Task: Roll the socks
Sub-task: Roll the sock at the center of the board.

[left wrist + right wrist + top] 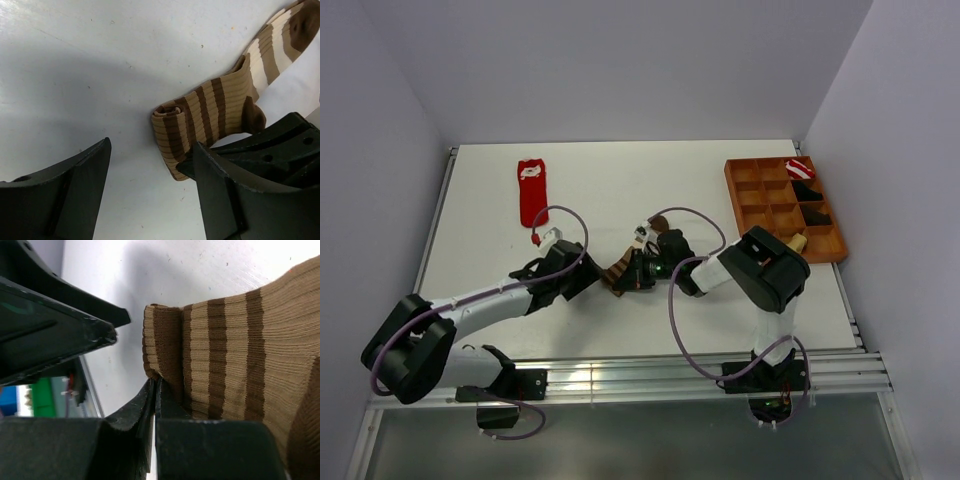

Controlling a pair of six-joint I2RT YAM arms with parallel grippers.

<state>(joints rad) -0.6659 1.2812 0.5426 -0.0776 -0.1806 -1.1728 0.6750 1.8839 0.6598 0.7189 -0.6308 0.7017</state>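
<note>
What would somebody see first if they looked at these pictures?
Probably the brown-and-tan striped sock in the middle of the table, partly rolled up at one end, with two black grippers meeting at it: the left gripper open, the right gripper shut by the roll. Next, the bright red sock lying flat at the far left, and the orange tray at the far right.

Pale lavender walls (620,70) are enclosing a white table (600,170) on three sides. Soft light is falling evenly, glinting off the metal rails (640,376) running along its near edge.
</note>
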